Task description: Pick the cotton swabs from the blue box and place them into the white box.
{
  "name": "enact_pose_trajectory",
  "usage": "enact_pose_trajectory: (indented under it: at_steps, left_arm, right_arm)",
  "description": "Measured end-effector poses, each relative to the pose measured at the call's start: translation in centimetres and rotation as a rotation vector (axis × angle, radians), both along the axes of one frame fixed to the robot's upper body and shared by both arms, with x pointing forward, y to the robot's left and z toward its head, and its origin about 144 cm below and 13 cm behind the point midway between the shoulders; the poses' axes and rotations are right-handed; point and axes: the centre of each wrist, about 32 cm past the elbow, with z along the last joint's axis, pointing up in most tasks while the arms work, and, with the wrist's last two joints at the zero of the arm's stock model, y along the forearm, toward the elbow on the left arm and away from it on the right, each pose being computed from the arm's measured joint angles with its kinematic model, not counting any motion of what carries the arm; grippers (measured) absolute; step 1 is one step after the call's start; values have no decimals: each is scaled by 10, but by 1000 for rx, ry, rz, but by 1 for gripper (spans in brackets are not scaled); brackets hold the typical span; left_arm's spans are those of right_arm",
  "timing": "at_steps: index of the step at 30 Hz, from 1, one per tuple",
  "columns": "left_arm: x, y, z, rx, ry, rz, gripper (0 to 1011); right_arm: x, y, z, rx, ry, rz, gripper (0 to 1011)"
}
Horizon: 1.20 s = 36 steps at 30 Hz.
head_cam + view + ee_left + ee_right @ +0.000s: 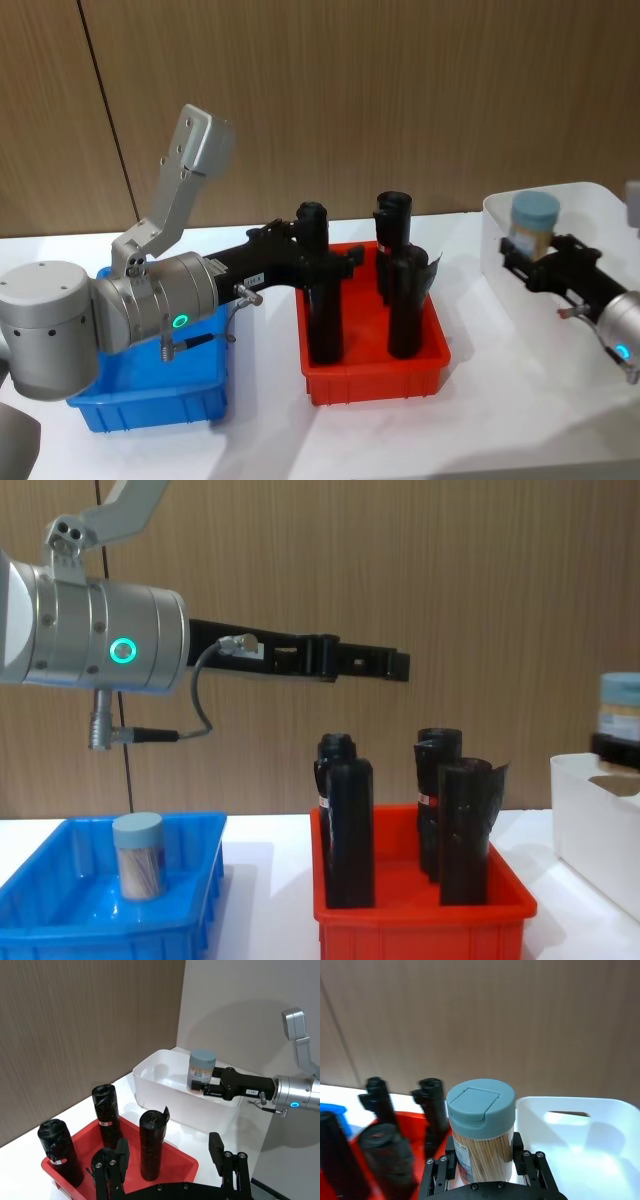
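Observation:
My right gripper is shut on a cotton swab jar with a pale blue lid, held upright over the near-left corner of the white box. In the right wrist view the fingers clamp the jar on both sides, and the white box lies just beyond. A second jar stands in the blue box. My left gripper is open and holds nothing; it hangs high above the red bin, reaching right from over the blue box.
A red bin with four tall black rolls stands between the blue and white boxes. The left arm's grey body covers much of the blue box from above. A wooden wall runs behind the white table.

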Motion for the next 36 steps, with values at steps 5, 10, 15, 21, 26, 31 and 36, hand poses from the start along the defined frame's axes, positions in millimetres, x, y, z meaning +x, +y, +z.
enact_pose_trajectory:
  at_steps: [5, 10, 15, 21, 26, 31, 36]
  left_arm:
    - [0, 0, 0, 0, 0, 0, 1004]
    - [0, 0, 0, 0, 0, 0, 1004]
    - [0, 0, 0, 0, 0, 0, 1004]
    - [0, 0, 0, 0, 0, 0, 1004]
    - [0, 0, 0, 0, 0, 0, 1004]
    - [0, 0, 0, 0, 0, 0, 1004]
    - [0, 0, 0, 0, 0, 0, 1004]
  right_arm:
    - [0, -10, 0, -8, 16, -53, 639]
    - [1, -20, 1, -20, 44, -104, 639]
    - [5, -29, 3, -35, 76, -140, 639]
    - [9, -36, 4, -48, 106, -165, 639]
    - [13, -40, 4, -52, 128, -180, 639]
    - [19, -44, 4, -52, 151, -195, 639]
    - [22, -46, 3, -49, 163, -201, 765]
